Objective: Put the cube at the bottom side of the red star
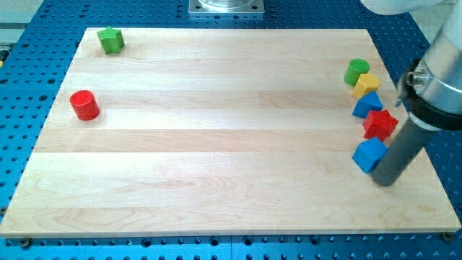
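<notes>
Tip [386, 180] touching blue cube [369, 154], just below red star [380, 123].

The rod [398, 153] hides the blue cube's [369, 154] right edge, and the arm runs off the view's right.

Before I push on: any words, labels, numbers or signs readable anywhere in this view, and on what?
None. The wooden board, the blue perforated table, the blue cube, the red star, the other blocks and the rod ending in my tip all show plain surfaces with no print or marks.
</notes>
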Motion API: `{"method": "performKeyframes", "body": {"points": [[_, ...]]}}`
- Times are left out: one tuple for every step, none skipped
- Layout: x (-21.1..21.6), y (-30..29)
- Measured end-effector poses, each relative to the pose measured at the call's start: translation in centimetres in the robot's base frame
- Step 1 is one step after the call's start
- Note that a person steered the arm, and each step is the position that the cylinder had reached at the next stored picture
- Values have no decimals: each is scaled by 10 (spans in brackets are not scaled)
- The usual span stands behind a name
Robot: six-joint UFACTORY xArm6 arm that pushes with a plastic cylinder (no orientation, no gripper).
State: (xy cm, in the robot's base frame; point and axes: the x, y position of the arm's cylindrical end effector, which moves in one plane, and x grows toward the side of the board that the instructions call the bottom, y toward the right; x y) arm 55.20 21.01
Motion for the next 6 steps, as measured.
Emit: {"method": "performKeyframes", "body": {"points": [[-3, -71], [-23, -75], [-33, -43], [-34, -38], [-34, -21], [-34, 3]]}}
